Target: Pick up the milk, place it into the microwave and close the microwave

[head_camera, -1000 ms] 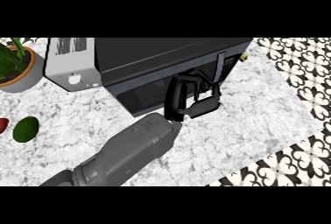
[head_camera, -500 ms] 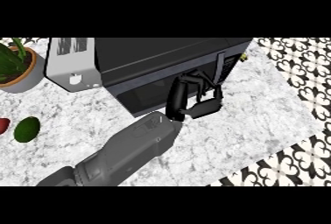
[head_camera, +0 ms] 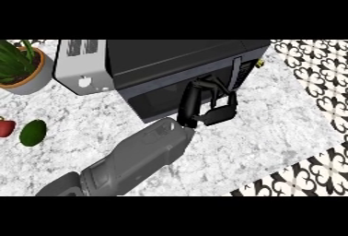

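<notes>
The black microwave (head_camera: 176, 57) stands at the counter's back, and its dark door (head_camera: 159, 99) lies flush with the front. No milk shows anywhere in the head view. My left hand (head_camera: 219, 110) is right up against the door's right part, beside the control strip (head_camera: 236, 73). Its fingers (head_camera: 192, 99) are relaxed, lean on the door and hold nothing. The grey forearm (head_camera: 139, 159) comes in from the lower left. My right hand is out of sight.
A grey boxy appliance (head_camera: 81, 67) stands against the microwave's left side. A potted plant (head_camera: 19, 67) sits at the far left, with a green avocado (head_camera: 32, 132) and a red fruit (head_camera: 5, 127) below it. The counter's edge (head_camera: 292, 170) runs diagonally at the lower right.
The left hand has stayed at the microwave's door, shifting only slightly. Nothing else has moved.
</notes>
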`<state>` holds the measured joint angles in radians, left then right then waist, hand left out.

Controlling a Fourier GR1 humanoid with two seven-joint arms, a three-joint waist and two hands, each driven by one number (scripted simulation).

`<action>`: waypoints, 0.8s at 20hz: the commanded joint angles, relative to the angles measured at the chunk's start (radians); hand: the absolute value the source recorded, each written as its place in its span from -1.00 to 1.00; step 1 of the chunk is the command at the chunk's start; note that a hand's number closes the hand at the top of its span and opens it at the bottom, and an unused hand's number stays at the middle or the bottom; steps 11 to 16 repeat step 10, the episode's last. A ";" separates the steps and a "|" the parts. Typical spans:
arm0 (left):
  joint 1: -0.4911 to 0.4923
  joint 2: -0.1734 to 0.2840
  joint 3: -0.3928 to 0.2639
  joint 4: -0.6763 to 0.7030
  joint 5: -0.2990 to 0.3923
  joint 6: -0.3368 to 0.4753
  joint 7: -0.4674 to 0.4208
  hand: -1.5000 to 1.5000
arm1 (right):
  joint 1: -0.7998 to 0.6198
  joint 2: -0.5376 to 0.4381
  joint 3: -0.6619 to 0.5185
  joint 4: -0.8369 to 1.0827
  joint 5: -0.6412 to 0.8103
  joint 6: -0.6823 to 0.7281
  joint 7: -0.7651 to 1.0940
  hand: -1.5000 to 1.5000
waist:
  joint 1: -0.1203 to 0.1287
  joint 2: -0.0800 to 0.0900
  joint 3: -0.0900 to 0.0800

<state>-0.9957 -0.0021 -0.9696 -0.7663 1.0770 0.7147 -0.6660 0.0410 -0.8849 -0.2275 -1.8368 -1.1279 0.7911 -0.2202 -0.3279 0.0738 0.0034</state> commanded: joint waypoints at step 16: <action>0.052 0.002 0.046 0.157 0.108 0.023 0.011 -1.00 | 0.066 -0.033 -0.045 -0.022 -0.042 0.003 0.016 -1.00 | 0.056 0.001 -0.005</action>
